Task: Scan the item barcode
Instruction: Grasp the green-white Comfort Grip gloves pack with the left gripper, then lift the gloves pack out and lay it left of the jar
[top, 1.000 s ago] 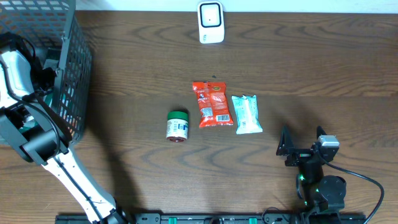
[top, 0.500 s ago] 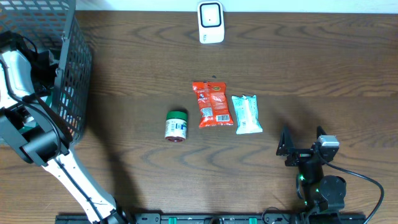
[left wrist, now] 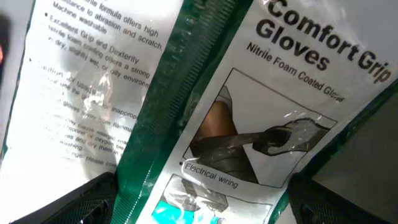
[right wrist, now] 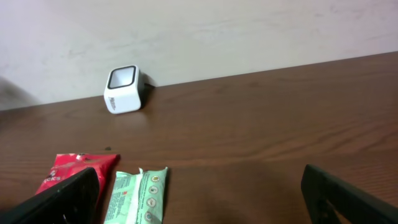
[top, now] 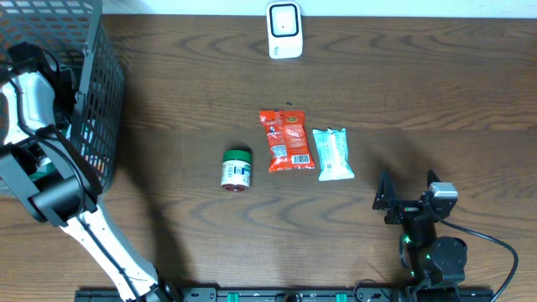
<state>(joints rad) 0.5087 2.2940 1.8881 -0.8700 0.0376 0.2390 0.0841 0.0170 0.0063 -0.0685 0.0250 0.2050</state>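
The left gripper (left wrist: 205,200) is shifting, gaping wide, over a glove packet (left wrist: 261,112) in the basket (top: 101,101); right gripper (right wrist: 202,199) idling equally wide, jar (top: 237,169) awaiting the scanner (top: 284,30).

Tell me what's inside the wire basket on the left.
A gloves pack lies right below the open left hand. From overhead, the arm and the basket mesh cover whatever else is in there.

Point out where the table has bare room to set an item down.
Bare wood lies between the wire basket and the green-lidded jar, between the scanner and the red snack packet, and right of the pale green packet. Crowded: those three items sit close mid-table.
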